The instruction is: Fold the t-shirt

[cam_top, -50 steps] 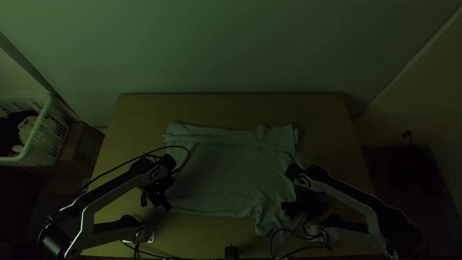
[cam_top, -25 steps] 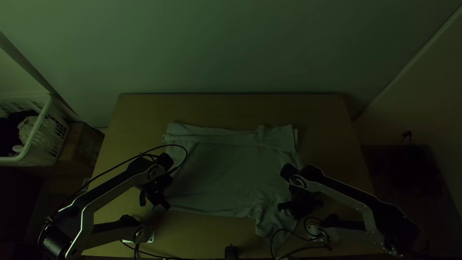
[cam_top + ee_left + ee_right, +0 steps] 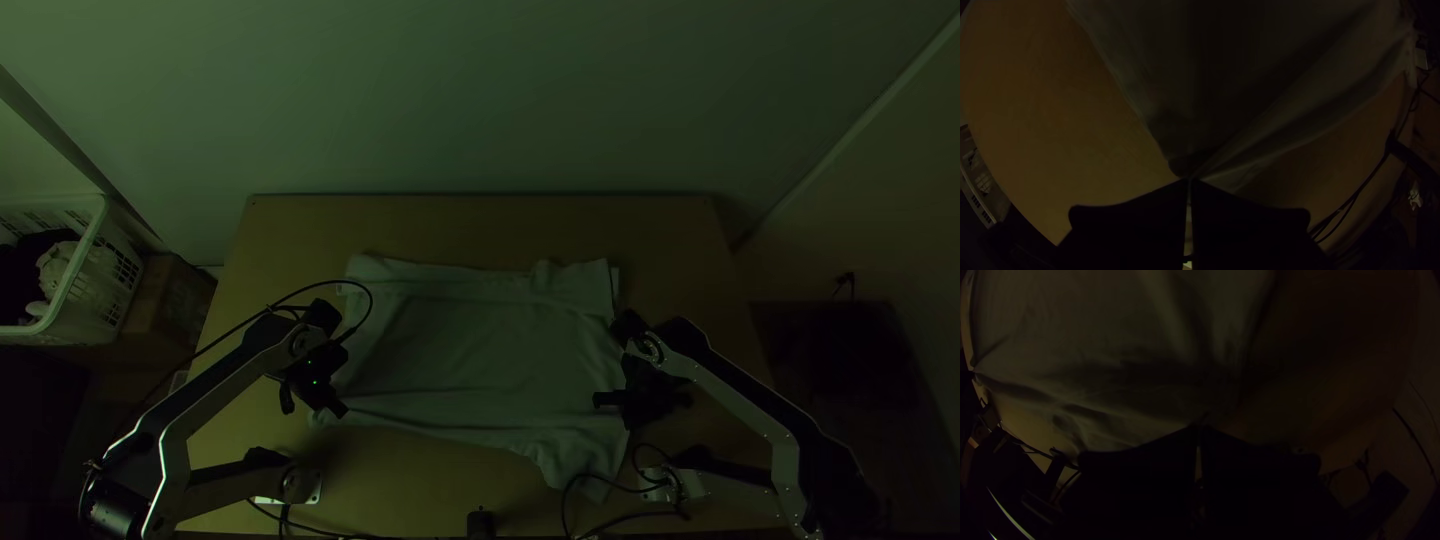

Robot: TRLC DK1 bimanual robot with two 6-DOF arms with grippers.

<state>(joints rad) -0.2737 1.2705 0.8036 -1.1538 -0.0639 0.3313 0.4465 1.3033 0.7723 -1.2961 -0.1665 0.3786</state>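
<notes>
Beyond the bench (image 3: 300, 215), at 9 o'clock with 12 at its far edge, a white plastic laundry basket (image 3: 85, 300) holds dark and pale items near a cardboard box (image 3: 170, 305). The left gripper (image 3: 322, 388) works at the pale t-shirt's (image 3: 470, 350) 8 o'clock corner, its fingers (image 3: 1135, 225) clenched together on the cloth, creases fanning out from their tips. The t-shirt lies spread across the middle of the bench, a creased band running along its 12 o'clock side, the fabric rumpled toward 5 o'clock, where a narrower part angles out near a black cable (image 3: 565, 500). A small black device (image 3: 481, 524) stands at the bench's 6 o'clock edge. The right gripper (image 3: 640, 398) is at the garment's 4 o'clock side, its fingers (image 3: 1145, 485) closed on the shirt's edge at their tips.
</notes>
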